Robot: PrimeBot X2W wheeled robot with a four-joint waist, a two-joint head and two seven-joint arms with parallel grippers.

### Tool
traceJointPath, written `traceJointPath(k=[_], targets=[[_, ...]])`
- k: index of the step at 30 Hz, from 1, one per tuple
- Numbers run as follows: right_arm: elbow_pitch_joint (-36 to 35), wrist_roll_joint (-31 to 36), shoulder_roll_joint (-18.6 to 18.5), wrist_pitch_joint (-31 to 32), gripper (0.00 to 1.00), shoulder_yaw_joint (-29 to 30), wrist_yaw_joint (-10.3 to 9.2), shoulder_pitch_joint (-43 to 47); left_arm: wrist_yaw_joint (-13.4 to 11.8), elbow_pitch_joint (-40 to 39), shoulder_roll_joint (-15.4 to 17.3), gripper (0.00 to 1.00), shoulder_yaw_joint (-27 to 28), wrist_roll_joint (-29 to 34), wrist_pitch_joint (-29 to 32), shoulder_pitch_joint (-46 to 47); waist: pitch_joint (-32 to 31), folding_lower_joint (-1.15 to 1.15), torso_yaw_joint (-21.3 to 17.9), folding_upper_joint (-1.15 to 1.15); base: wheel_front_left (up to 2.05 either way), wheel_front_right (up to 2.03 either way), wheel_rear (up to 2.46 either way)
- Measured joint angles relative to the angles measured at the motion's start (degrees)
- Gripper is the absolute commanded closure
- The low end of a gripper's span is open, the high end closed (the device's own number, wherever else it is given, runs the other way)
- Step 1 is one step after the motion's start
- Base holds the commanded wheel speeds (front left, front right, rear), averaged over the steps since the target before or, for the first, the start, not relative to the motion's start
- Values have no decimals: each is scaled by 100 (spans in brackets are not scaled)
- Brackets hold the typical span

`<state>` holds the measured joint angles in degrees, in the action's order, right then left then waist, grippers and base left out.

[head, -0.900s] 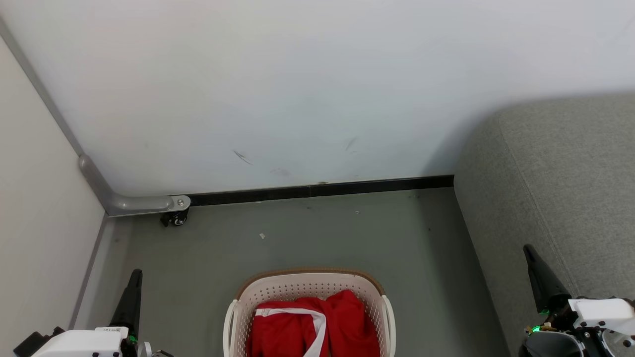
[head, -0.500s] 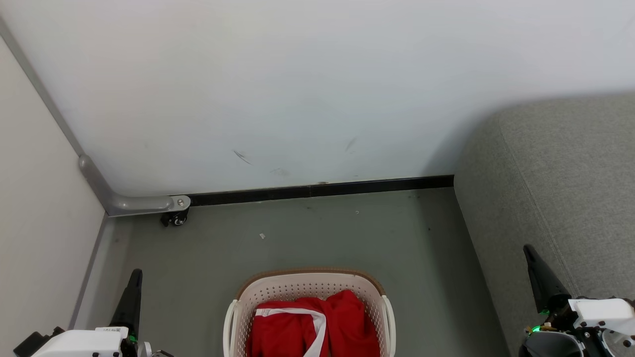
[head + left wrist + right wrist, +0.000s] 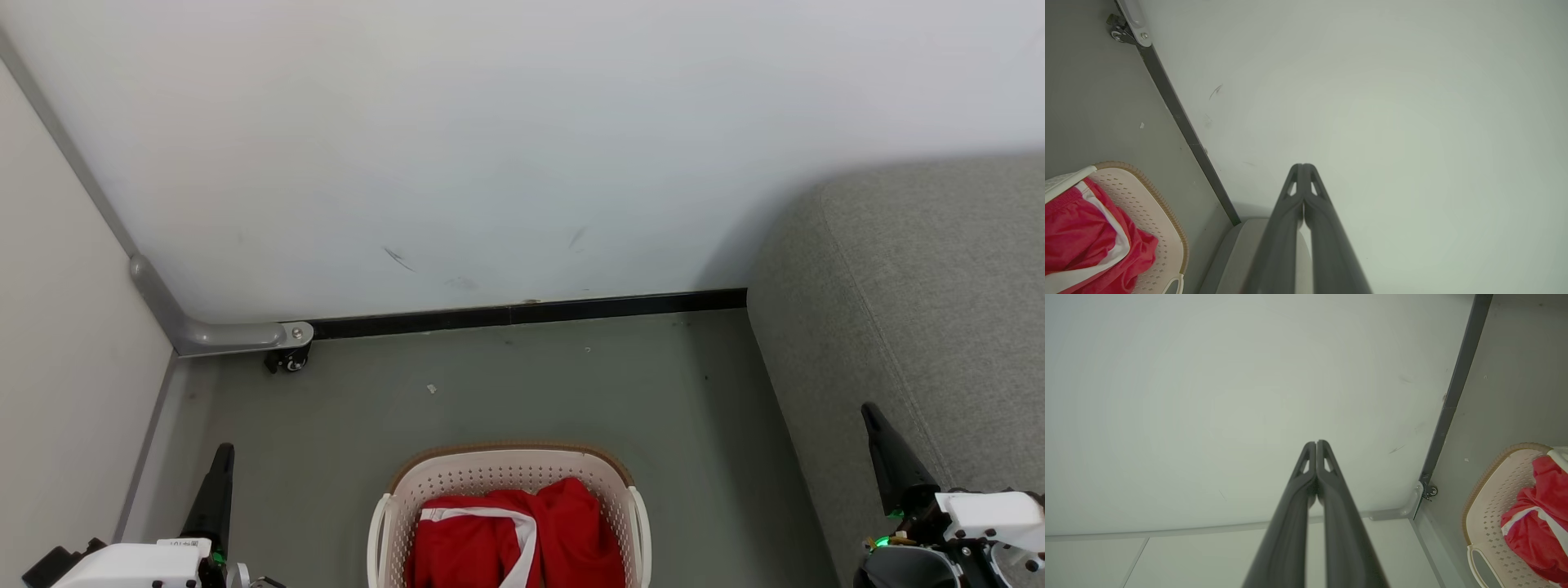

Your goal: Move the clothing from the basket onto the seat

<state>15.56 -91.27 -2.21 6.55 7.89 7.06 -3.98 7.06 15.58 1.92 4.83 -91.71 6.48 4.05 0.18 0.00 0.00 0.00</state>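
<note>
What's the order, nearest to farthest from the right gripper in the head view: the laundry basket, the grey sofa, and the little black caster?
From the right gripper, shut at the lower right:
1. grey sofa: right beside it, on the right.
2. laundry basket: bottom centre, off to its left.
3. black caster: far across on the left side.

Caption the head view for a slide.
Red clothing in the basket, seat at right, left gripper and right gripper shut.
</note>
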Motion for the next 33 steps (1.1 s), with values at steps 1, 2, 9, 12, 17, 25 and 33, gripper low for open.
traceJointPath(k=[1, 2, 9, 12, 17, 25, 33], targets=[[0, 0, 0, 0, 100, 0, 0, 0, 0, 0, 0, 100, 0, 0, 0, 0, 0, 0, 0, 0, 0, 0, 0], [0, 0, 0, 0, 100, 0, 0, 0, 0, 0, 0, 100, 0, 0, 0, 0, 0, 0, 0, 0, 0, 0, 0], [199, 9, 92, 0, 0, 0, -7, 175, -3, 215, -98, 0, -18, 2, 0, -152, 0, 0, 0, 0, 0, 0, 0], [318, 9, 159, 0, 0, -10, -8, 352, -9, 338, -181, 0, -48, 2, 0, -303, 3, 0, -1, 0, 0, 0, 0], [299, 19, 162, -43, 0, -74, -7, 350, -9, 332, -177, 0, -92, 2, 0, -304, 14, 0, -3, 0, 0, 0, 0], [242, 177, 148, -181, 0, -159, -7, 341, -9, 287, -168, 0, -182, 41, -10, -210, 25, 0, -3, 0, 0, 0, 0], [211, 563, 33, -413, 0, -330, -7, 221, -9, 211, -25, 0, -379, 334, -193, -151, 35, 15, -2, 0, 0, 0, 0]])
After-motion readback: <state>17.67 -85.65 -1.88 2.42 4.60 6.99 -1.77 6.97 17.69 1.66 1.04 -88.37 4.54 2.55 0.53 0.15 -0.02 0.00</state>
